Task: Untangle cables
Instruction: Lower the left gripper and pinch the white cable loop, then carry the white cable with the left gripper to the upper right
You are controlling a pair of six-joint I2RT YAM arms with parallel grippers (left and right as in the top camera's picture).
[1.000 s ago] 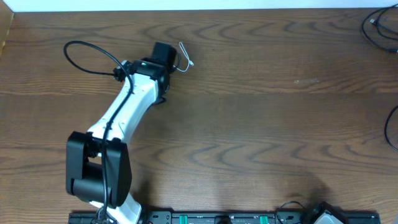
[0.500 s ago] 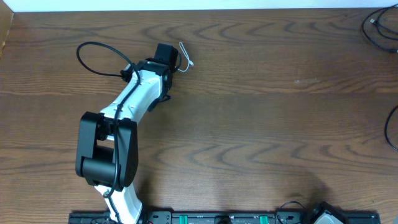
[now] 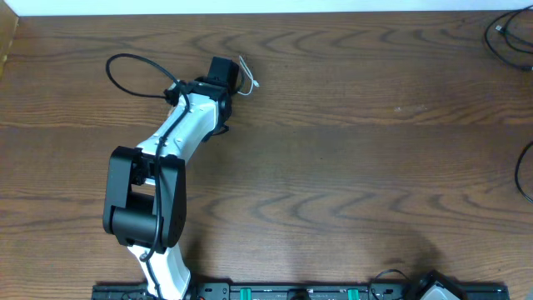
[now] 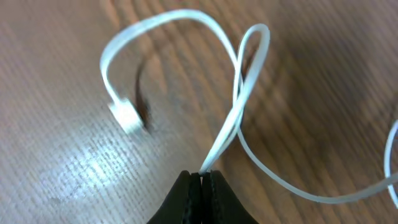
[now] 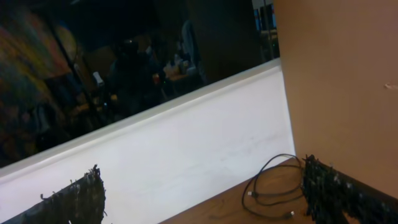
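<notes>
Brown wooden table (image 3: 358,150) is filling the overhead view. Toward ten o'clock a thick arm wire (image 3: 125,65) is looping away from the left arm (image 3: 171,142), which is reaching up toward eleven o'clock. From the wrist camera at its tip, the left gripper (image 4: 201,179) is pressing its jaws together and pinching the white cable (image 4: 235,121) right at their tips. That cable is rising from the pinch and crossing over itself. One strand is curling round toward nine o'clock, where a small white plug (image 4: 126,117) is resting on the wood. Another strand is trailing off toward four o'clock and running out of that view. From overhead, the same cable is showing as a small curl at eleven o'clock on the table, poking out just beside the arm's black tip.

Far over at two o'clock a thin black cable (image 3: 491,37) is lying in loose loops at the table's corner, and a second black cable (image 3: 520,171) is bowing in from the edge at three o'clock. Both are lying well apart from the white one. At five o'clock the right gripper (image 5: 202,180) is holding its two dark fingers (image 5: 74,196) wide apart, with nothing between them, and is facing a white wall (image 5: 186,149).
</notes>
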